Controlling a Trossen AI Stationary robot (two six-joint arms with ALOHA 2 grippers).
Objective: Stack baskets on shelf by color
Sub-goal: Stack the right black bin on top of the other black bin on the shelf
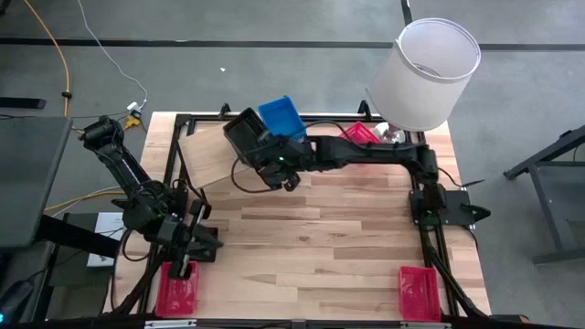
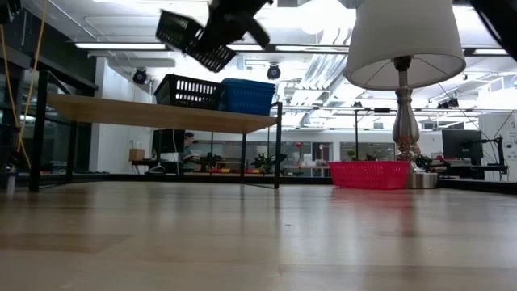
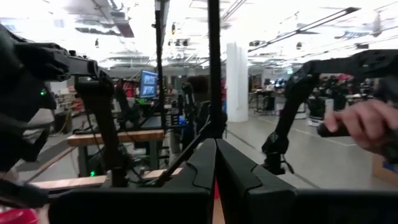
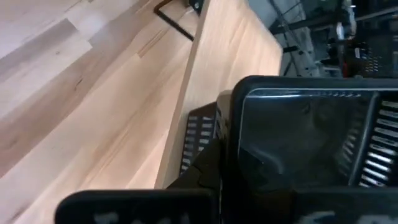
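Black ribbed plastic basket (image 2: 192, 39) clamped in right gripper (image 2: 230, 20), hoisted upper left over wooden-plank shelf (image 2: 161, 114) (above black one (image 2: 188, 91)) for colour-matching; left gripper (image 1: 192, 239) closed, idle lower left

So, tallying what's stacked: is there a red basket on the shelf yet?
No, the shelf bears only a black basket and a blue basket.

right pincer (image 1: 245, 137) clamped shut, raised; left pincer (image 1: 194, 239) closed, low.

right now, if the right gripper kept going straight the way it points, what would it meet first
Probably the black basket already on the shelf. The right gripper holds another black basket, tilted, above it, beside the blue basket. Depth is unclear, so this is a guess.
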